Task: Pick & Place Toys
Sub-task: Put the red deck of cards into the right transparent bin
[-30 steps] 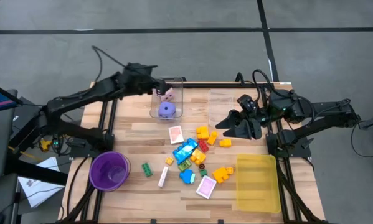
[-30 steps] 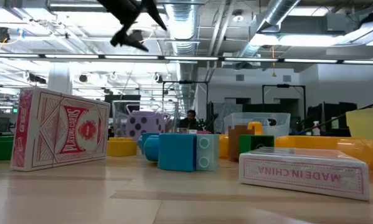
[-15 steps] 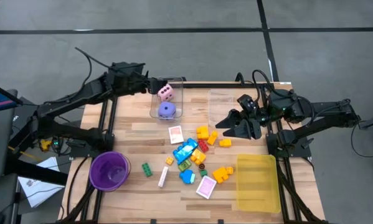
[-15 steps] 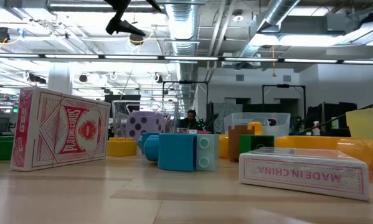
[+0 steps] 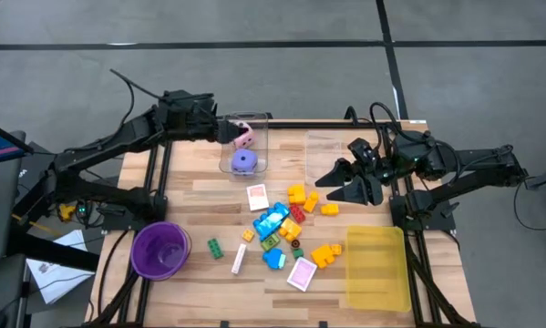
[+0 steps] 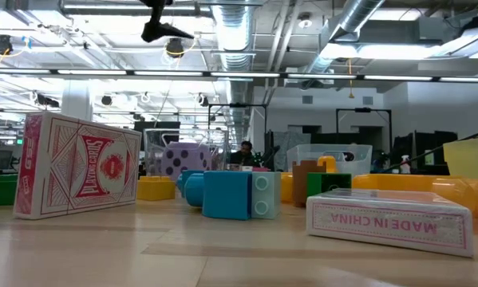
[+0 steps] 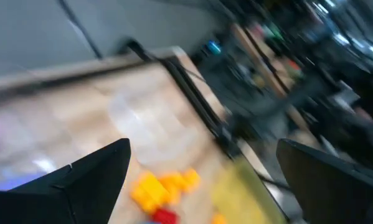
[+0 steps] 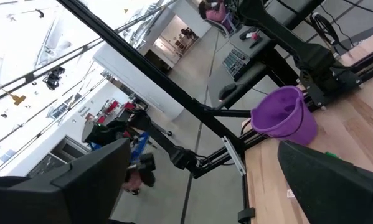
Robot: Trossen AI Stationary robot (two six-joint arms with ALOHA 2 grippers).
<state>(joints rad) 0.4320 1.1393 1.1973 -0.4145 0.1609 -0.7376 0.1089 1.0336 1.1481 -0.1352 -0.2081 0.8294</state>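
The toys [image 5: 282,223] lie in a loose heap at the table's middle: yellow, orange, blue, green and red blocks, with flat pink-white cards [image 5: 257,196] at the heap's edges. A pink die [image 5: 244,138] and a purple die [image 5: 244,161] sit inside a clear box [image 5: 259,146] at the far edge. My left gripper [image 5: 223,130] hovers open over that box, above the table. Right of the heap my right gripper [image 5: 333,185] hangs open in the air. Its fingers [image 8: 80,180] stand wide apart with nothing between them.
A purple cup [image 5: 160,251] stands at the near left. A yellow tray [image 5: 377,266] lies at the near right. A second clear box [image 5: 327,150] sits at the far right. In the low view a card box [image 6: 79,163] and a blue block [image 6: 239,194] stand close.
My left gripper has stayed over the clear box, rising a little and swinging its fingers round. It stays open. The pink die stays in the box.
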